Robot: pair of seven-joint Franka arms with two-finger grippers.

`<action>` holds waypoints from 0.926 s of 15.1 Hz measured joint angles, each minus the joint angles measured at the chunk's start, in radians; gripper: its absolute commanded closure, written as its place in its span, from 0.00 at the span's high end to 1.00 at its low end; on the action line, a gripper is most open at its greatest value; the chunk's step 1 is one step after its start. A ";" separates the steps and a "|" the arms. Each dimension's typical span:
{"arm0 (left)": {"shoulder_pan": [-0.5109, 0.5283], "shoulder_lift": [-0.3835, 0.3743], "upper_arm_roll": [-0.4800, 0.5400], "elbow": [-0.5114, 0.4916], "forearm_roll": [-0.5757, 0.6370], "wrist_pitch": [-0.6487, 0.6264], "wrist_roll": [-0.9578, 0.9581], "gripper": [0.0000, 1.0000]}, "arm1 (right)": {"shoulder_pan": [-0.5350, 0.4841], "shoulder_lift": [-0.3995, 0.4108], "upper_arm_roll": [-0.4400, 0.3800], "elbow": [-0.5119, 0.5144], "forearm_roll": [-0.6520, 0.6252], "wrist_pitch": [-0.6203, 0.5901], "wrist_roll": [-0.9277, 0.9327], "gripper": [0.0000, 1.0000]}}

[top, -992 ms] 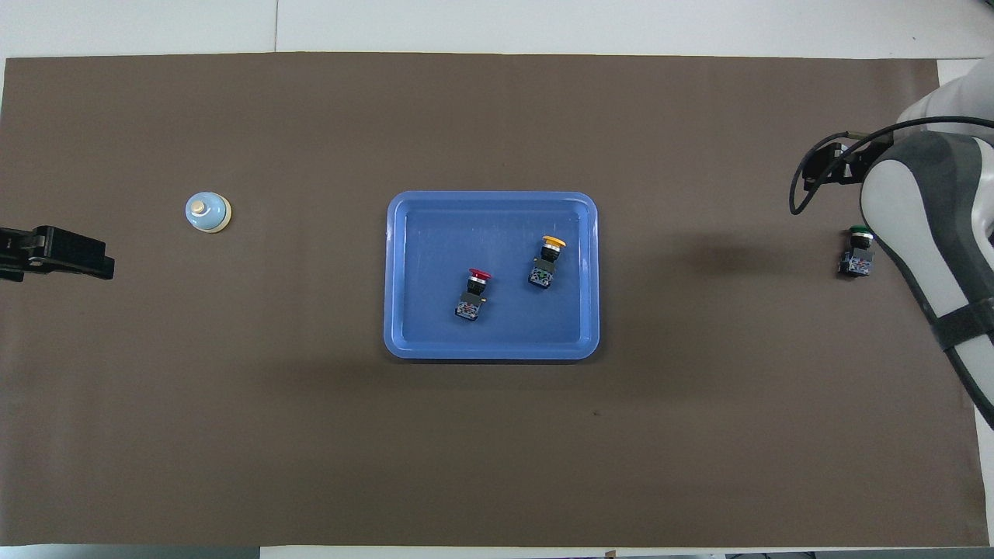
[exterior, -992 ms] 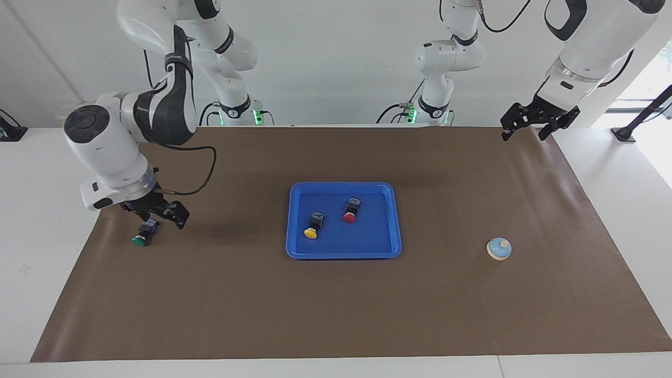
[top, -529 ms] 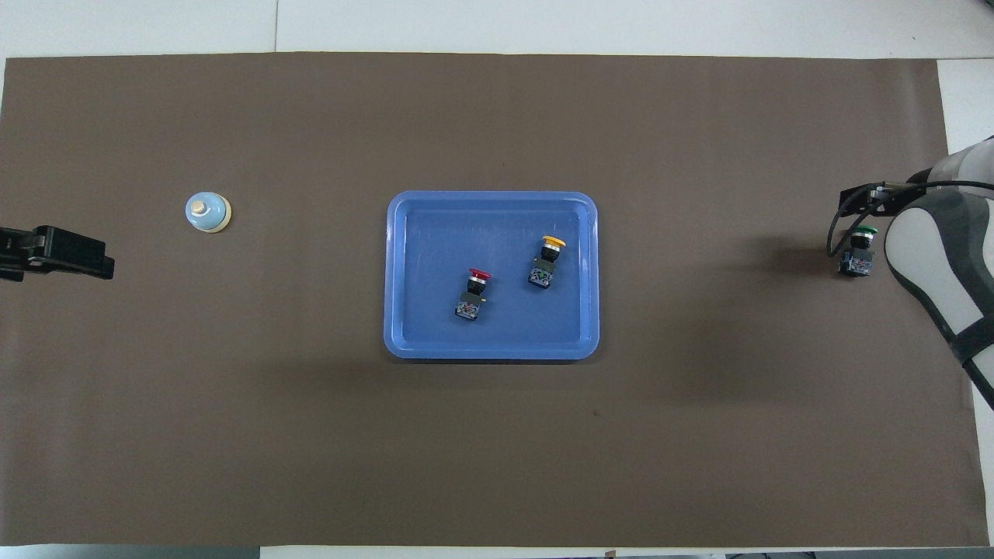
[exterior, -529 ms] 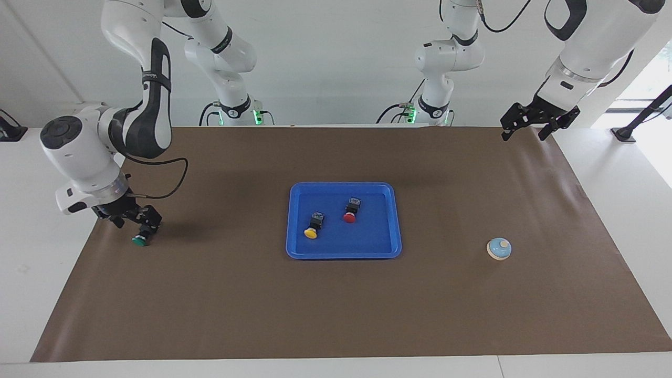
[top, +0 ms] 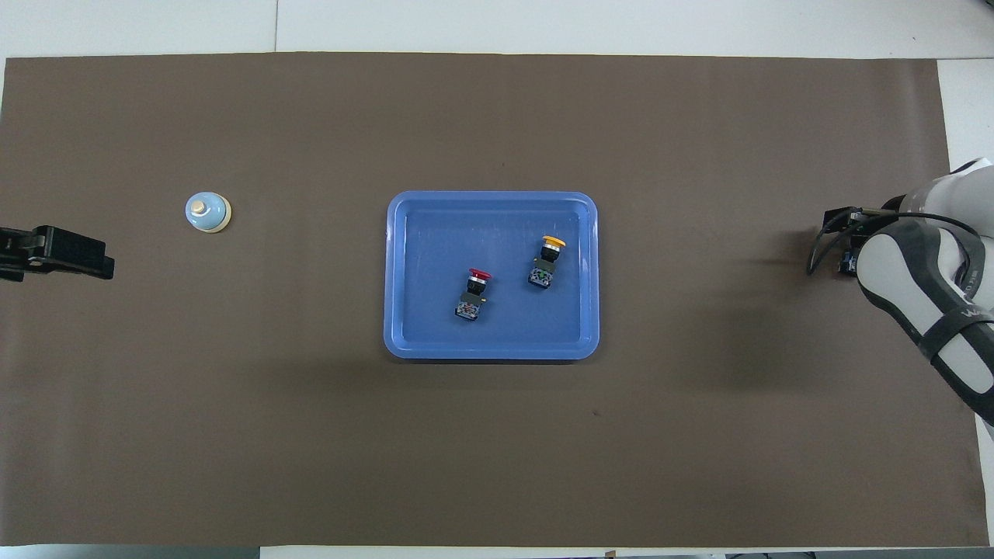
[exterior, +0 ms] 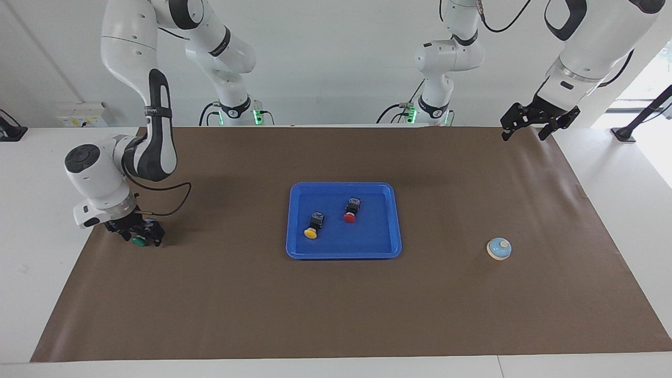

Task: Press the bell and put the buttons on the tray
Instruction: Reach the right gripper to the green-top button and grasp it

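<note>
The blue tray [exterior: 374, 232] lies mid-table and holds the yellow button [exterior: 313, 226] and the red button [exterior: 351, 210], both lying on their sides. The green button [exterior: 139, 241] lies on the brown mat toward the right arm's end. My right gripper [exterior: 140, 237] is down at the mat with its fingers either side of that button, still spread. In the overhead view only a sliver of the green button [top: 848, 262] shows beside the arm. The bell [exterior: 499, 248] stands toward the left arm's end. My left gripper [exterior: 529, 125] waits open in the air, near the mat's edge.
The brown mat [exterior: 336, 315] covers most of the white table. In the overhead view the tray [top: 435, 233], the red button [top: 471, 293], the yellow button [top: 546, 260] and the bell [top: 207, 212] show unhidden, and the left gripper [top: 58, 255] sits at the edge.
My right gripper has come down from above the green button to the mat, its fingers now around the button. The left arm, the bell and the tray's buttons have not moved.
</note>
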 measured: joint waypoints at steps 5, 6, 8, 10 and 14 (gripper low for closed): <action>0.000 0.000 0.000 0.000 0.000 0.000 0.000 1.00 | -0.001 -0.004 0.001 -0.012 0.000 -0.009 0.000 0.96; 0.000 0.000 0.000 0.000 0.000 0.000 0.000 1.00 | -0.001 -0.005 0.001 -0.012 0.000 -0.023 0.000 0.95; 0.000 0.000 0.000 0.000 0.000 0.000 0.000 1.00 | -0.002 -0.008 0.001 -0.013 0.000 -0.048 0.000 0.89; 0.000 0.000 0.000 0.000 0.000 0.000 0.000 1.00 | -0.002 -0.013 0.001 -0.014 0.000 -0.056 0.000 0.67; 0.000 0.000 0.000 0.000 0.000 0.000 0.000 1.00 | -0.002 -0.016 0.001 -0.015 0.000 -0.068 -0.014 0.00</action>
